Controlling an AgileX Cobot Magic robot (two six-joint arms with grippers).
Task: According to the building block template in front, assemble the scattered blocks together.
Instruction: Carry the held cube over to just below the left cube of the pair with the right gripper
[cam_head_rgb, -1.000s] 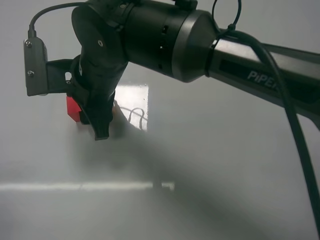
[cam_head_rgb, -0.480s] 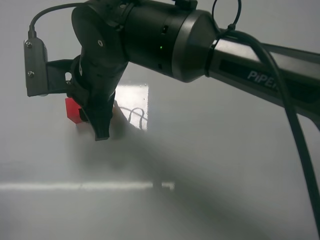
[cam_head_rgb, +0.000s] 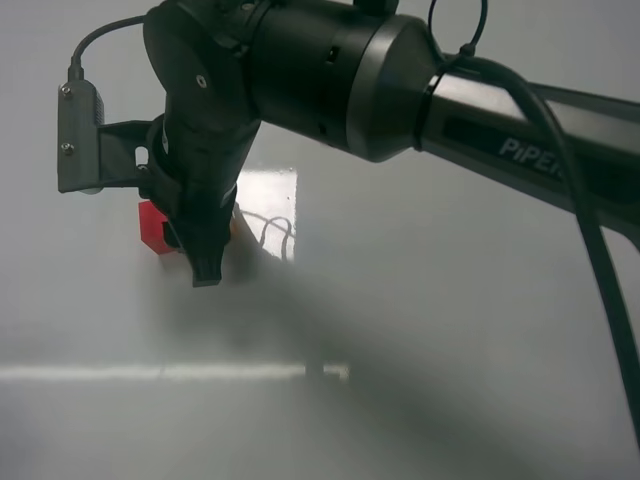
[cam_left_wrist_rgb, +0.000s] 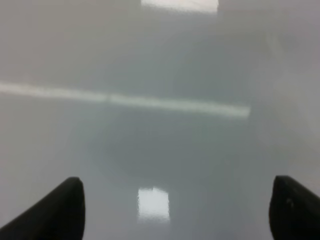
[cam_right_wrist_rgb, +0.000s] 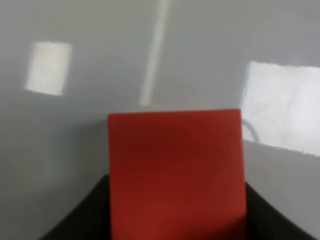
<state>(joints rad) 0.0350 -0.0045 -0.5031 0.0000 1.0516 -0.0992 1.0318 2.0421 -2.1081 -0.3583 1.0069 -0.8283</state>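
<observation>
My right gripper (cam_right_wrist_rgb: 176, 222) clamped on red cube (cam_right_wrist_rgb: 175, 165) | cube face square to my view, no long axis | my left gripper (cam_left_wrist_rgb: 175, 217) spread apart

**gearhead42:** so how's your right arm sitting?

**me:** my right arm (cam_head_rgb: 500, 140) comes in from the right side and reaches well across the middle. The wrist (cam_head_rgb: 310, 70) is bent over, so my right pincer (cam_head_rgb: 200, 262) points down at a slant, with the tip well above the tabletop (cam_head_rgb: 450, 330). It's clamped on a red cube (cam_right_wrist_rgb: 175, 170), one dark finger (cam_right_wrist_rgb: 82, 215) on each side.

**gearhead42:** and the left?

**me:** only its own wrist cam shows my left pincer (cam_left_wrist_rgb: 175, 210). The fingers (cam_left_wrist_rgb: 55, 212) are spread wide, way out at the two edges of the shot, hanging above the tabletop. Can't tell much about that arm's pose, tbh.
</observation>
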